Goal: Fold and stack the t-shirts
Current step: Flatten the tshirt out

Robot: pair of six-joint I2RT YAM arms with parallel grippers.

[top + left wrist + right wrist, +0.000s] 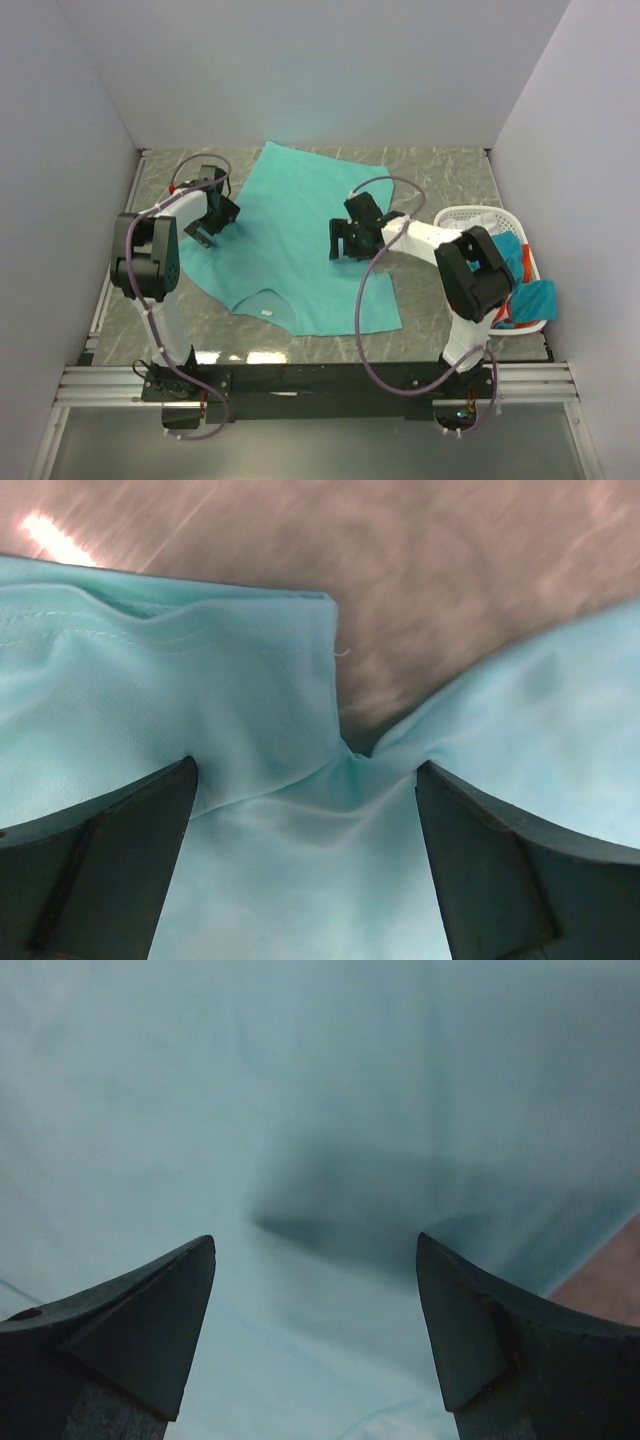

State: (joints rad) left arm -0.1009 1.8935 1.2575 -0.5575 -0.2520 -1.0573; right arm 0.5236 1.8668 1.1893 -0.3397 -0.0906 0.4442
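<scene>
A teal-green t-shirt lies spread on the table, collar toward the near edge. My left gripper is open over its left sleeve area. In the left wrist view the sleeve and the shirt's side meet in a pinched fold between the spread fingers. My right gripper is open low over the shirt's right half; the right wrist view shows only smooth cloth between its fingers. More t-shirts, orange-red and blue-teal, sit in the basket.
A white lattice laundry basket stands at the table's right edge, by the right arm. Grey walls close in left, back and right. Bare marbled table shows behind and around the shirt.
</scene>
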